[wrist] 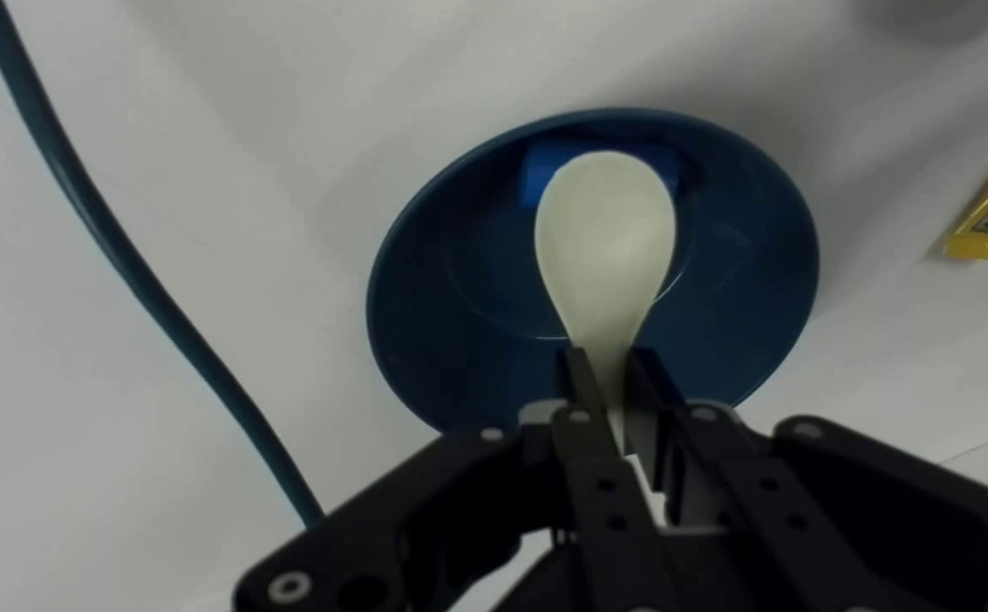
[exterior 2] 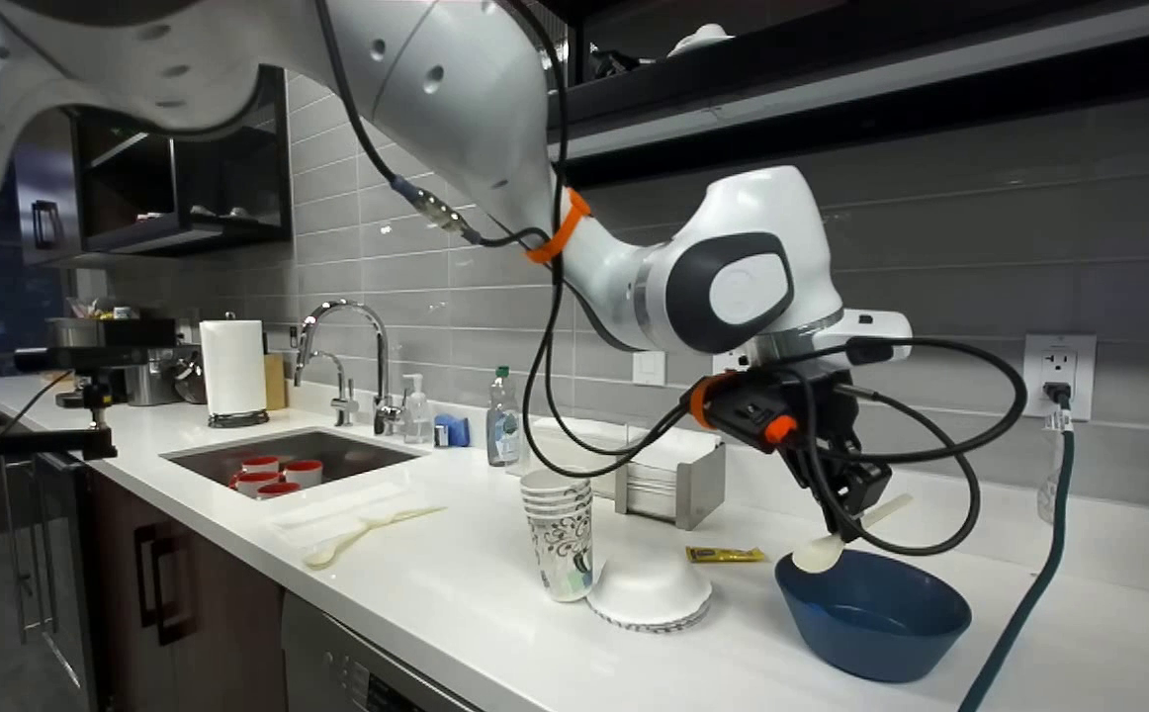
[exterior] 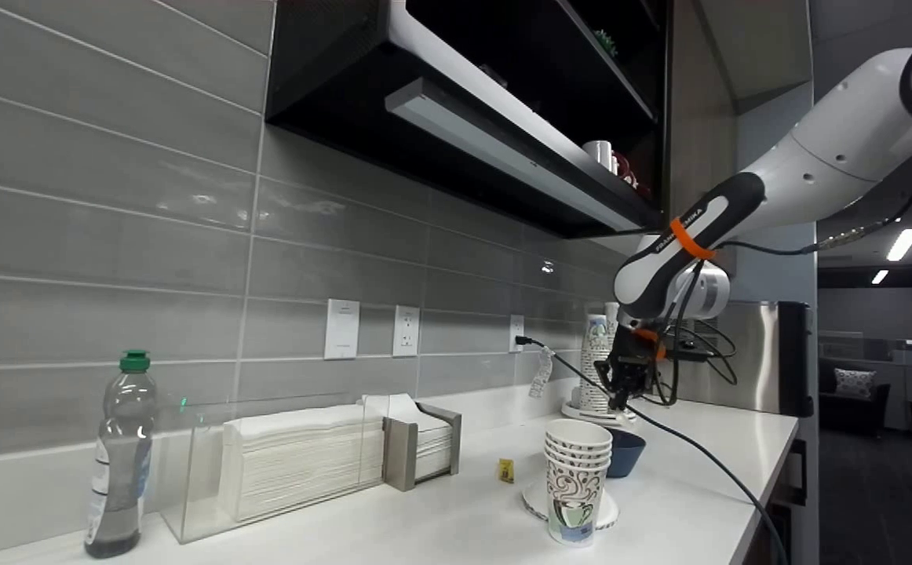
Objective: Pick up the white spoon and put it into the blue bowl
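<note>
Bright-blue item (wrist: 542,170) is showing inside blue bowl (wrist: 741,289) in wrist view alone | gripper (wrist: 610,382) is clamping white spoon (wrist: 604,229) by its handle | scoop is jutting ahead of gripper, over bowl

Mugs (exterior 2: 256,482) in sink (exterior 2: 357,457); stacked paper cups (exterior 2: 563,539) beside upturned bowls (exterior 2: 651,588); yellow packet (exterior 2: 725,555) near.
</note>
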Robot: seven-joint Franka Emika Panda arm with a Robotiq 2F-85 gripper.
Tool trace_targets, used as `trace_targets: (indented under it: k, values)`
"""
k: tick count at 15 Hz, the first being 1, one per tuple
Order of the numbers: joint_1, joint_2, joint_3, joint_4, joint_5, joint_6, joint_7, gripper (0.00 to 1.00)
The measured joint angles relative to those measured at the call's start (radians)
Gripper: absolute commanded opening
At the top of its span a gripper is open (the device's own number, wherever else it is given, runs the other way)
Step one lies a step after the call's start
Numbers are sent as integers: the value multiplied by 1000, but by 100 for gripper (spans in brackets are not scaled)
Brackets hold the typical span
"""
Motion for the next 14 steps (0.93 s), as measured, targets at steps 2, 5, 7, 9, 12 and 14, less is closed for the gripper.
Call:
trace_targets:
  k: [2,5,7,9,12,14]
  values:
    - [1,58,1,58,10,0,0,4]
    - [2,142,-9,169,10,-9,8,4]
    - [3,193,-19,245,9,-47,13,4]
    - [3,241,-26,308,8,-94,16,4]
    - [3,305,-29,383,8,-146,22,4]
    - [2,340,-30,423,8,-171,28,4]
